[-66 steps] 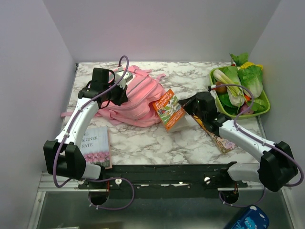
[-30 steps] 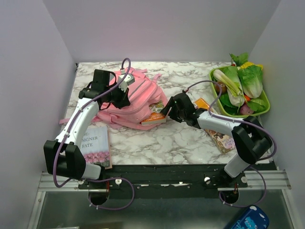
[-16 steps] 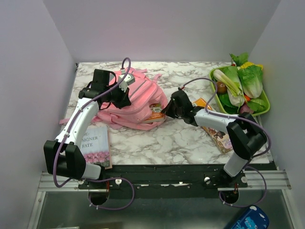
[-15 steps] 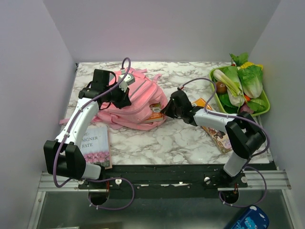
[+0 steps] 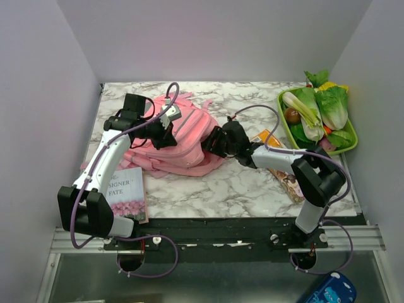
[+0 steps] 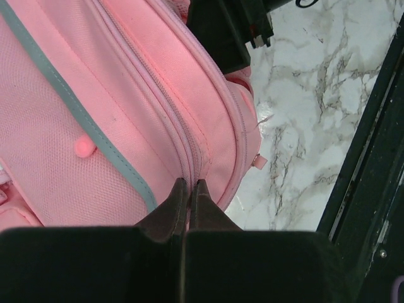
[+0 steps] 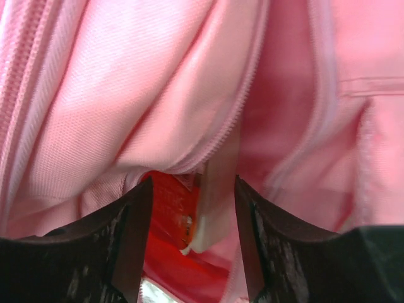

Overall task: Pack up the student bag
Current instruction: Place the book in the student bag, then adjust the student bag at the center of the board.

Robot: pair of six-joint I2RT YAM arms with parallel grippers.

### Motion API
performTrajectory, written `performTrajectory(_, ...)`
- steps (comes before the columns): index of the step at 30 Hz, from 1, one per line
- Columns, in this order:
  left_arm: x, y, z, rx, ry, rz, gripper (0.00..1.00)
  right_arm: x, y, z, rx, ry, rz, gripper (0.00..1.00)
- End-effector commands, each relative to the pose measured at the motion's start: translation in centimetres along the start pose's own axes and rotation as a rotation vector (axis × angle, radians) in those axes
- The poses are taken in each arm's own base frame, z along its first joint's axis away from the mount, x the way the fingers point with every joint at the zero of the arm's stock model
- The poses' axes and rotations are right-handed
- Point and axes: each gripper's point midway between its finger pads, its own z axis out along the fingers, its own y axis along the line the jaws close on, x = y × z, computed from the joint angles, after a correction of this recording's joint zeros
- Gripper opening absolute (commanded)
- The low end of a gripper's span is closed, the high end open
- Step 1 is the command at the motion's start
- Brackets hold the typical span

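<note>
The green tray (image 5: 280, 101) at the far right holds leafy vegetables (image 5: 331, 107). The student bag (image 5: 183, 144) lies left of centre with a red book (image 7: 167, 203) inside its opening. The right gripper (image 7: 192, 184), jaws apart, reaches into the bag's right side. The left gripper (image 6: 187, 187) is pinched tight on the zip seam

Soft, even overhead light; 1 sharp top view, 2 tight wrist views.
In the top view the white-and-grey marble tabletop (image 5: 221, 183) is bright, with only faint, soft-edged shadows and a mild wide-angle spread at the edges. The left wrist view shows the large soft pink fabric backpack (image 6: 95, 95) crisply, weave visible. The right wrist view is blurred in parts, its lower part dim.
</note>
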Motion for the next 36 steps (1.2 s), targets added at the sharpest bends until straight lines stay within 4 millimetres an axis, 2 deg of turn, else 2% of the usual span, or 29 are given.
performTrajectory(1, -1.2, -3.0, -1.4, 0.108, -0.076, 0.136, 0.0, -1.7, -0.1, -1.9, -0.051, -0.099, 0.024, 0.64)
performTrajectory(3, -1.0, -3.7, -1.7, 0.13, -0.072, 0.144, 0.0, -1.6, -0.5, -1.7, -0.074, -0.103, 0.057, 0.65)
performTrajectory(6, -0.6, -3.5, -1.8, 0.122, -0.054, 0.155, 0.01, -1.7, 1.1, -2.2, -0.249, -0.142, 0.116, 0.65)
performTrajectory(8, -0.2, -3.2, -1.8, 0.107, -0.034, 0.163, 0.03, -2.7, 2.9, -3.3, -0.367, -0.186, 0.144, 0.65)
performTrajectory(9, 0.2, -2.9, -1.8, 0.088, -0.017, 0.162, 0.04, -2.3, 2.3, -3.5, -0.371, -0.19, 0.153, 0.66)
performTrajectory(11, 0.8, -2.7, -1.8, 0.067, -0.004, 0.164, 0.04, -3.4, 3.5, -4.9, -0.462, -0.244, 0.161, 0.68)
performTrajectory(13, 0.8, -2.2, -2.0, 0.026, -0.005, 0.19, 0.06, -3.6, 3.5, -5.7, -0.509, -0.265, 0.18, 0.68)
performTrajectory(14, 1.2, -2.1, -1.8, 0.021, 0.002, 0.188, 0.06, -4.4, 4.6, -6.5, -0.572, -0.294, 0.177, 0.72)
performTrajectory(15, 1.3, -2.0, -1.8, 0.017, 0.003, 0.201, 0.06, -4.4, 4.8, -6.7, -0.591, -0.299, 0.181, 0.78)
performTrajectory(16, 1.5, -2.0, -1.9, 0.014, 0.007, 0.208, 0.06, -4.8, 5.4, -7.1, -0.62, -0.311, 0.175, 0.99)
performTrajectory(19, 1.7, -2.5, -1.9, 0.034, 0.009, 0.218, 0.06, -5.4, 6.4, -6.9, -0.639, -0.312, 0.16, 1.0)
performTrajectory(22, 1.4, -3.1, -2.2, 0.053, 0.002, 0.23, 0.06, -5.5, 6.2, -6.0, -0.623, -0.304, 0.178, 1.0)
performTrajectory(27, 1.7, -3.4, -2.4, 0.065, 0.015, 0.239, 0.06, -5.9, 7.4, -6.4, -0.669, -0.309, 0.173, 1.0)
performTrajectory(28, 1.7, -3.4, -2.4, 0.062, 0.014, 0.239, 0.07, -6.1, 7.7, -6.6, -0.676, -0.31, 0.16, 0.97)
performTrajectory(29, 1.7, -3.3, -2.4, 0.059, 0.015, 0.23, 0.13, -6.0, 8.2, -6.8, -0.682, -0.291, 0.148, 0.87)
performTrajectory(31, 0.8, -2.9, -2.4, 0.04, -0.013, 0.227, 0.22, -6.2, 9.5, -7.3, -0.703, -0.285, 0.107, 0.82)
performTrajectory(32, 0.1, -3.0, -2.5, 0.029, -0.033, 0.189, 0.38, -5.9, 9.8, -7.2, -0.686, -0.26, 0.096, 0.79)
performTrajectory(33, -1.3, -2.8, -2.6, 0.018, -0.08, 0.202, 0.42, -6.4, 11.0, -8.0, -0.703, -0.269, 0.075, 0.79)
performTrajectory(34, -2.2, -2.9, -2.9, 0.008, -0.111, 0.195, 0.45, -6.2, 11.6, -8.2, -0.7, -0.269, 0.041, 0.79)
performTrajectory(35, -3.1, -3.0, -3.1, 0.006, -0.14, 0.191, 0.53, -5.9, 11.6, -8.1, -0.678, -0.256, 0.026, 0.79)
performTrajectory(36, -4.2, -3.0, -3.3, -0.002, -0.181, 0.174, 0.55, -6.0, 12.3, -8.6, -0.687, -0.257, 0.007, 0.79)
